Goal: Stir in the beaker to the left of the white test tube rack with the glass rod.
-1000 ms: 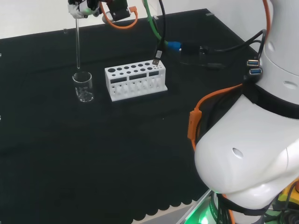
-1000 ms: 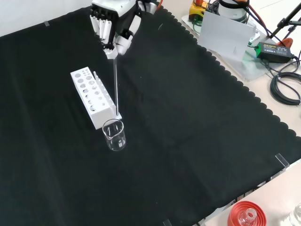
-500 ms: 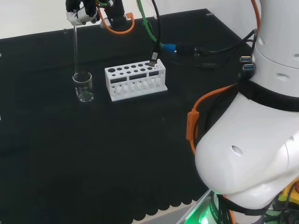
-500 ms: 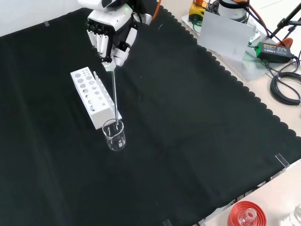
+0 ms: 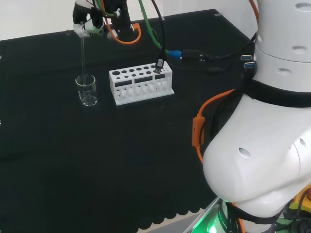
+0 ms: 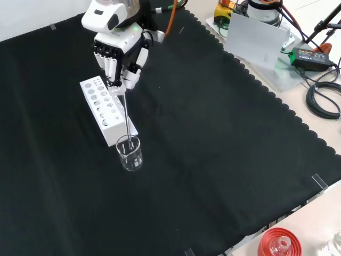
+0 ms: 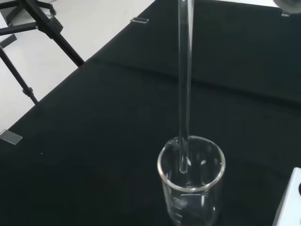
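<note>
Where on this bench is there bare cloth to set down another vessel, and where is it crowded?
In the front view, the black cloth lies bare between the beaker and the scalloped edge at right, and also left of the white test tube rack. It is crowded where the hand holds the glass rod down into the beaker, close beside the rack's end.

cloth point(image 6: 213, 160): black, scalloped edge
rack point(image 5: 141, 83): white
beaker point(image 6: 129, 152): clear
rod point(image 7: 184, 84): clear glass
hand point(image 6: 118, 50): white, black joints
arm point(image 5: 262, 145): white, black band
cables point(image 5: 201, 126): orange, green
ring point(image 6: 277, 242): red, near right in front view
</note>
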### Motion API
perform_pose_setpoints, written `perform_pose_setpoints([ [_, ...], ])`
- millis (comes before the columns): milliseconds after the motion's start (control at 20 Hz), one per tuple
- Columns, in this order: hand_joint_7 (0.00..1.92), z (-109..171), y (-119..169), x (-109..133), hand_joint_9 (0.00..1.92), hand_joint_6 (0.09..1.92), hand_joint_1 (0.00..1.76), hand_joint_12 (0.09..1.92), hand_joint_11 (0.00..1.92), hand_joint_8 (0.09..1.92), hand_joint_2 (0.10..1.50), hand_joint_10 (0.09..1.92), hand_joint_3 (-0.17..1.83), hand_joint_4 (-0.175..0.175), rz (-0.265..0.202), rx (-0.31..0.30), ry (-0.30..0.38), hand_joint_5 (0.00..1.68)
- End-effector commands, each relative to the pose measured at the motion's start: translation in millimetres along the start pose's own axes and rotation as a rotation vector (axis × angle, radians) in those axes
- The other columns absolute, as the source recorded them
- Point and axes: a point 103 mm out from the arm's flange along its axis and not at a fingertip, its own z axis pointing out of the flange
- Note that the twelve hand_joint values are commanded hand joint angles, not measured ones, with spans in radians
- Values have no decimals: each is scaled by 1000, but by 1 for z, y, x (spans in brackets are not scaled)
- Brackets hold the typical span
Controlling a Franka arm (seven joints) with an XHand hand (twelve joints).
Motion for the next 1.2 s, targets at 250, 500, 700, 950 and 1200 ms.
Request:
perform_pose_setpoints([
  [250, 1245, 24, 8, -20, 1714, 584, 1307, 678, 1571, 850, 1066, 459, -59, -175, -13, 22, 15, 1081],
  [500, 1246, 38, 5, -21, 1714, 586, 1307, 680, 1571, 849, 1066, 459, -58, -175, -30, 29, 30, 1080],
  [700, 1246, 46, 10, -10, 1713, 587, 1307, 682, 1571, 849, 1065, 458, -57, -175, -58, 54, 24, 1079],
  [950, 1245, 59, 26, -1, 1713, 588, 1307, 683, 1571, 850, 1065, 458, -56, -175, -64, 98, 50, 1079],
  [1200, 1245, 51, 40, 7, 1712, 589, 1307, 684, 1570, 850, 1064, 458, -54, -175, -67, 68, 39, 1078],
])
